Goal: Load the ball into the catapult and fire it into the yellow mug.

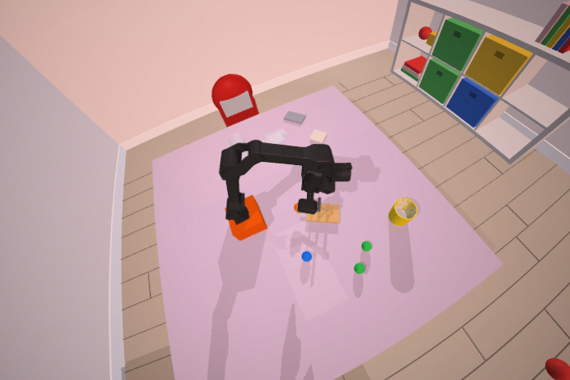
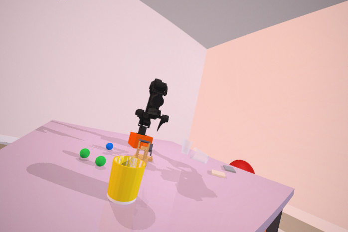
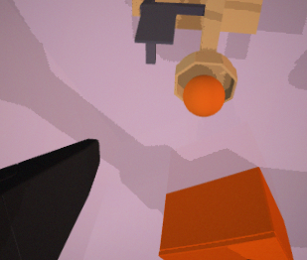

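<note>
Claw [image 1: 308, 194] [image 2: 148, 127] [image 3: 214, 159] spread wide and holding nothing, the black arm [image 1: 280, 154] [image 2: 150, 103] hangs above the desk [image 1: 437, 251] [image 2: 225, 204] [image 3: 104, 89] with the orange ball [image 1: 296, 207] [image 2: 144, 144] [image 3: 204, 95] at the catapult's cup [image 3: 181, 81]. In the wrist view the ball covers the cup's six o'clock rim; whether it sits fully down cannot be told. Seen from the top, the catapult [image 1: 333, 216] [image 2: 138, 149] [image 3: 211, 37] has the yellow mug [image 1: 399, 215] [image 2: 124, 181] upright at its three o'clock, well apart, and the cup end at nine. Loading looks all but done, with aiming and firing to come. The sound course is to lift the open fingers straight clear, brushing neither ball nor cup, then check the ball's seat. For aiming, the claw would best close low on the wooden base and turn it in small, level nudges until the throwing line meets the mug. The dark lever [image 2: 150, 148] [image 3: 155, 27], likely the trigger, wants a wide berth until then; a stray touch could fire early.
</note>
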`<act>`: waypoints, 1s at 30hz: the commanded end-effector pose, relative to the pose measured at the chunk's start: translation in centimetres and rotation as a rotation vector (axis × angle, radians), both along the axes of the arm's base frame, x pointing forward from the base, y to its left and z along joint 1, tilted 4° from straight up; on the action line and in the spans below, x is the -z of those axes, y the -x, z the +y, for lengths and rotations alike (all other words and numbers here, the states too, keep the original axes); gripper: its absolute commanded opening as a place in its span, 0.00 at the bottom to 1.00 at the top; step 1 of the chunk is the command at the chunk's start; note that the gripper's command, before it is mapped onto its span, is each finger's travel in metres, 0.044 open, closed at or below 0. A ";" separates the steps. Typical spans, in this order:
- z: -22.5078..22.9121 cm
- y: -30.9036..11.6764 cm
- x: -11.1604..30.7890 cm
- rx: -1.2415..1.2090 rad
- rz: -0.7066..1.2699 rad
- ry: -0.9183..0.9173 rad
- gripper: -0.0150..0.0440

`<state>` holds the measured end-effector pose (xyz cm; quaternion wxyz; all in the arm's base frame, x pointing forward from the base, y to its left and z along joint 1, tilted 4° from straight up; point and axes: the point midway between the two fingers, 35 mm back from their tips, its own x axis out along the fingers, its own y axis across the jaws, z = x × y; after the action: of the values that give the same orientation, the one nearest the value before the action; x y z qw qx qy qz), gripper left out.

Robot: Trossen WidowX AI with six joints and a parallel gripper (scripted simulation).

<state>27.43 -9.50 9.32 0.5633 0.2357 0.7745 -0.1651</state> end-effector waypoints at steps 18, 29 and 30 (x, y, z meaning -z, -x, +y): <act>-12.0 -16.2 -3.7 -0.037 -0.546 0.364 1.00; -18.4 -22.7 -8.6 -0.030 -0.794 0.582 1.00; -18.9 -23.1 -9.0 -0.028 -0.812 0.600 1.00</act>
<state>49.41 -26.78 17.12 0.8518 0.1107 0.4441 -0.2549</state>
